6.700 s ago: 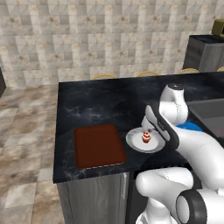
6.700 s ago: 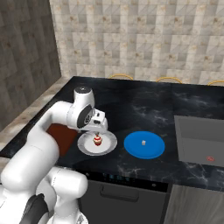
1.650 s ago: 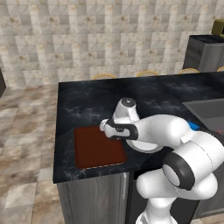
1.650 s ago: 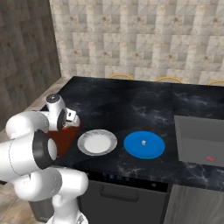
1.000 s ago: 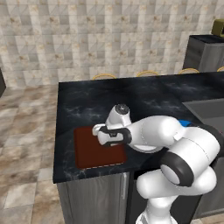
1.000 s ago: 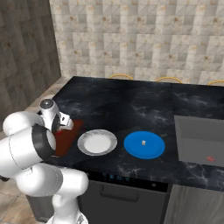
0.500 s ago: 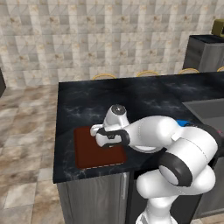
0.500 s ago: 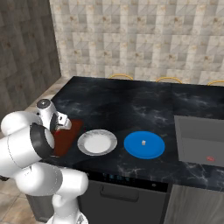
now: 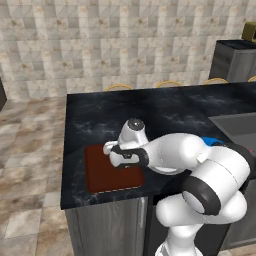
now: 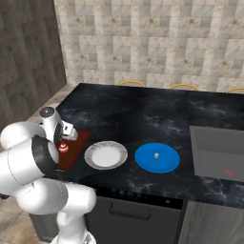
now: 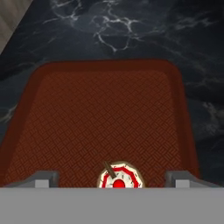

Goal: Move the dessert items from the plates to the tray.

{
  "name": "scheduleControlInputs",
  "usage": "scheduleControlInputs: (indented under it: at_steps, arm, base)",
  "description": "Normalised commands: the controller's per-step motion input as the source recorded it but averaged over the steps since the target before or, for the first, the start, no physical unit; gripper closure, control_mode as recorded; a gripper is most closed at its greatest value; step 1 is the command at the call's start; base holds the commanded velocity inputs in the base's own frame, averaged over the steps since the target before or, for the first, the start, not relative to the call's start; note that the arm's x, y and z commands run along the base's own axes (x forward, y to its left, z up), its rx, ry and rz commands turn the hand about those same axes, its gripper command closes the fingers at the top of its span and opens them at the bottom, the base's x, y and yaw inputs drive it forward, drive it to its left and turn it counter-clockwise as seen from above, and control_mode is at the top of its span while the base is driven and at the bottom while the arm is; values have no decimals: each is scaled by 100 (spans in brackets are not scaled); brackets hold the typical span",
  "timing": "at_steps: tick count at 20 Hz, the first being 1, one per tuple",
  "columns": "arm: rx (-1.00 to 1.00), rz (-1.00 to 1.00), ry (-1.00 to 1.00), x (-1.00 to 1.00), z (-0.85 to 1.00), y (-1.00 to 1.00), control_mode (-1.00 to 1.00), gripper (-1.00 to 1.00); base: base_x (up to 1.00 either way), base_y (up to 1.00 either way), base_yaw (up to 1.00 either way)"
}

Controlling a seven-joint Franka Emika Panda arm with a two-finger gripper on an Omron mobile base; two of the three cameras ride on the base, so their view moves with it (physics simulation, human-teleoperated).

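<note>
The pincer [image 11: 114, 177] has swung from the pale grey round plate [image 10: 106, 155] to the flat reddish-brown tray [image 11: 105, 118]. Its fingers stand apart around the little red-and-white cupcake [image 11: 119, 177], which looks set down. The tiny pale block [image 10: 156, 155] waits on the bright blue round plate [image 10: 157, 158].

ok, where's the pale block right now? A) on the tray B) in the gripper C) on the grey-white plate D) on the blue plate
D: in the right base view the pale block sits on the blue plate, while the grey-white plate beside it is bare and the cupcake is over at the tray.
</note>
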Motion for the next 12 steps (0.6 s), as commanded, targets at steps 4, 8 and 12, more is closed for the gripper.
scheduleControlInputs:
  at_steps: [4,8,12]
  arm:
    - [0,0,0,0,24,-24,-100,-100]
    - [0,-1,0,0,8,-83,-100,-100]
    - [0,-3,0,0,0,-100,-100,-100]
  base:
    - [0,0,0]
    - [0,0,0]
    - [0,0,0]
